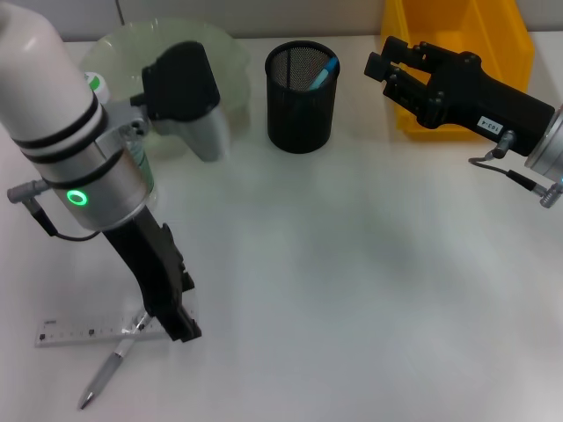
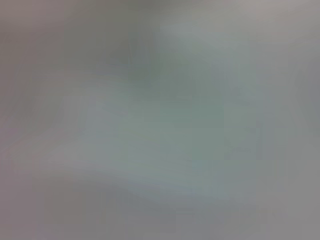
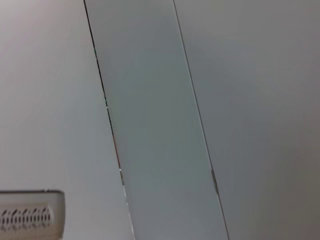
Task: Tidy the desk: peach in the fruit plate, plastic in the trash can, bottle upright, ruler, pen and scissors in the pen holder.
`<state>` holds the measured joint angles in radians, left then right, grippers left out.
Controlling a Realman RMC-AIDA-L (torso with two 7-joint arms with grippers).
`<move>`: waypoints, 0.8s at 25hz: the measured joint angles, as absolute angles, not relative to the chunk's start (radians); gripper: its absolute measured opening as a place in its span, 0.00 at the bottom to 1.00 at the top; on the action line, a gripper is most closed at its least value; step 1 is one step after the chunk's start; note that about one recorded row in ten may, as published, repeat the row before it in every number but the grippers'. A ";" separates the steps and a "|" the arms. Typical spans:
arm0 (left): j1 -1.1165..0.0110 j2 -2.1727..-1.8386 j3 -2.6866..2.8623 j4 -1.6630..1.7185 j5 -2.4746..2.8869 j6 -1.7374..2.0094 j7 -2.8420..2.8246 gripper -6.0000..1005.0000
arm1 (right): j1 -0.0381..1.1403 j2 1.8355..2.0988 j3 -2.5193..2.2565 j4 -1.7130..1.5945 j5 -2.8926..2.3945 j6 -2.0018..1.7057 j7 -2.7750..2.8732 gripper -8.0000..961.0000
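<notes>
My left gripper [image 1: 182, 329] reaches down to the near left of the table, its tip at the right end of a clear ruler [image 1: 81, 333] lying flat. A silver pen [image 1: 106, 373] lies slanted just in front, its upper end beside the gripper tip. The black mesh pen holder [image 1: 301, 88] stands at the back centre with a blue-topped item [image 1: 325, 69] in it. My right gripper [image 1: 384, 58] hovers open and empty in front of the yellow trash can [image 1: 457, 53]. Behind my left arm are the pale green fruit plate [image 1: 230, 46] and the mostly hidden bottle [image 1: 97, 85]. Peach, plastic and scissors are out of view.
The white table [image 1: 352, 290] stretches wide in the middle and to the right. My left forearm and its wrist camera block [image 1: 180, 81] cover much of the back left corner. The left wrist view shows nothing distinct; the right wrist view shows only wall panels.
</notes>
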<state>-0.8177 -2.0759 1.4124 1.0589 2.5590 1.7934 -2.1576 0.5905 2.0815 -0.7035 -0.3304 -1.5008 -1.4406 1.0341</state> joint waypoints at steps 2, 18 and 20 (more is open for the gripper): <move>-0.815 -2.076 1.442 1.057 2.560 1.789 -2.163 0.68 | 0.591 2.082 -0.703 -0.331 -1.501 -1.441 1.034 0.40; -0.814 -2.077 1.457 1.042 2.585 1.776 -2.178 0.67 | 0.594 2.080 -0.702 -0.331 -1.500 -1.439 1.034 0.40; -0.814 -2.077 1.457 1.040 2.585 1.773 -2.178 0.67 | 0.594 2.080 -0.702 -0.331 -1.500 -1.439 1.034 0.40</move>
